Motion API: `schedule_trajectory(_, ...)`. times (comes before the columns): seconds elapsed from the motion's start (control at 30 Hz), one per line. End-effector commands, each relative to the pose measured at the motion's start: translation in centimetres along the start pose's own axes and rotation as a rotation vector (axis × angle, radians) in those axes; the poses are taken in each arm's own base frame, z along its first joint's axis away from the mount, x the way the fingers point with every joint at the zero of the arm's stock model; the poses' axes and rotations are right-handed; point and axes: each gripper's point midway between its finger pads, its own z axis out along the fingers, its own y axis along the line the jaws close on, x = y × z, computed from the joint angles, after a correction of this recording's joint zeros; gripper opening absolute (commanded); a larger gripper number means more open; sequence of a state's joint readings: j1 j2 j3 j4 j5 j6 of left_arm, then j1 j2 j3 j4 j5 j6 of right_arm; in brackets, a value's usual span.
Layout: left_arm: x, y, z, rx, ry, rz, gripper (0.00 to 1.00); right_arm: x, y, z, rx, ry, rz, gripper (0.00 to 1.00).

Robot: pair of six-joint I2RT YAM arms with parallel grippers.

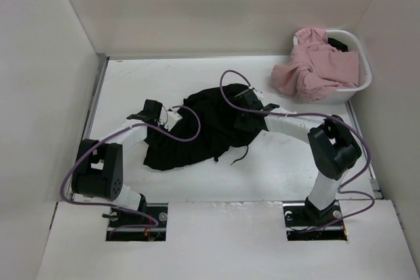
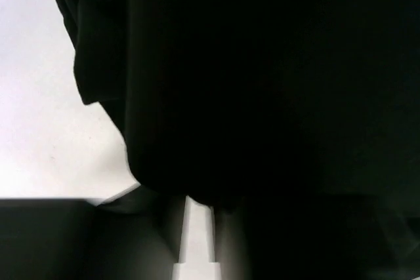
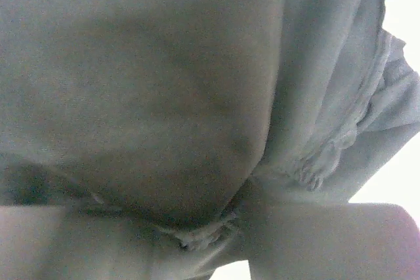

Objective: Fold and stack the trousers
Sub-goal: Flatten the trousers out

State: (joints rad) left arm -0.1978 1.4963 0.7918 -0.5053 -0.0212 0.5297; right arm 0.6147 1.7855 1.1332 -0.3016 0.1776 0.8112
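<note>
The black trousers (image 1: 197, 137) lie crumpled in the middle of the white table (image 1: 282, 162). My left gripper (image 1: 159, 116) is at their left edge. In the left wrist view the black cloth (image 2: 262, 83) fills most of the frame and hangs over the tips of my left gripper (image 2: 195, 201), whose jaws stand nearly together on it. My right gripper (image 1: 240, 116) is on the trousers' right part. In the right wrist view the cloth (image 3: 164, 83) looks grey and is bunched and pinched in my right gripper (image 3: 197, 235).
A white basket (image 1: 362, 84) at the back right holds pink garments (image 1: 314, 65), which spill over its left rim. White walls close in the table on the left, back and right. A loose drawstring (image 1: 240, 156) trails from the trousers' front right.
</note>
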Motion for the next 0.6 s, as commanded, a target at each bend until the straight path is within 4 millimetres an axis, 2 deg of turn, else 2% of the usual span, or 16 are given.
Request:
schedule_trajectory(0.0,-1.8,3.5,-0.5,-0.105,-0.071,-0.129,0.02,-6.1,3.6,-3.5,-0.134,-0.157,0.056,0.07)
schedule_trajectory(0.03,-2.4,5.5,-1.4,-0.160,-0.109,-0.167,0.01,-7.9,3.7,-4.8,-0.147,-0.202,0.056,0.00)
schedule_trajectory(0.07,-3.2,8.1,-3.3,-0.230,-0.165,-0.204,0.01,-10.4,4.0,-7.1,-0.174,-0.263,0.044,0.00)
schedule_trajectory(0.1,-3.6,10.1,-4.8,-0.279,-0.200,-0.229,0.00,-12.0,4.2,-8.7,-0.191,-0.300,0.029,0.00)
schedule_trajectory(0.13,-4.1,12.7,-7.1,-0.346,-0.242,-0.252,0.00,-14.1,4.3,-10.9,-0.210,-0.346,0.011,0.00)
schedule_trajectory(0.2,-4.6,16.8,-11.3,-0.460,-0.307,-0.288,0.00,-17.4,3.9,-15.1,-0.240,-0.411,-0.009,0.00)
schedule_trajectory(0.23,-4.7,19.7,-14.9,-0.547,-0.358,-0.313,0.00,-18.3,3.6,-16.6,-0.251,-0.426,-0.012,0.00)
schedule_trajectory(0.27,-4.7,21.2,-17.2,-0.598,-0.387,-0.325,0.00,-19.2,3.2,-18.2,-0.263,-0.439,-0.015,0.00)
schedule_trajectory(0.3,-4.4,22.8,-19.8,-0.655,-0.412,-0.333,0.00,-20.4,2.3,-20.8,-0.287,-0.457,-0.014,0.00)
schedule_trajectory(0.37,-3.9,24.2,-23.3,-0.716,-0.428,-0.319,0.00,-21.1,1.0,-23.5,-0.314,-0.466,-0.008,0.00)
schedule_trajectory(0.43,-3.3,24.6,-25.8,-0.759,-0.430,-0.292,0.00,-21.0,-0.6,-25.6,-0.332,-0.459,0.003,0.00)
schedule_trajectory(0.5,-2.5,24.5,-27.4,-0.791,-0.426,-0.272,0.01,-20.2,-2.4,-26.5,-0.320,-0.438,0.026,0.00)
schedule_trajectory(0.57,-1.4,24.0,-27.6,-0.799,-0.404,-0.261,0.01,-18.5,-4.7,-26.6,-0.288,-0.394,0.056,0.02)
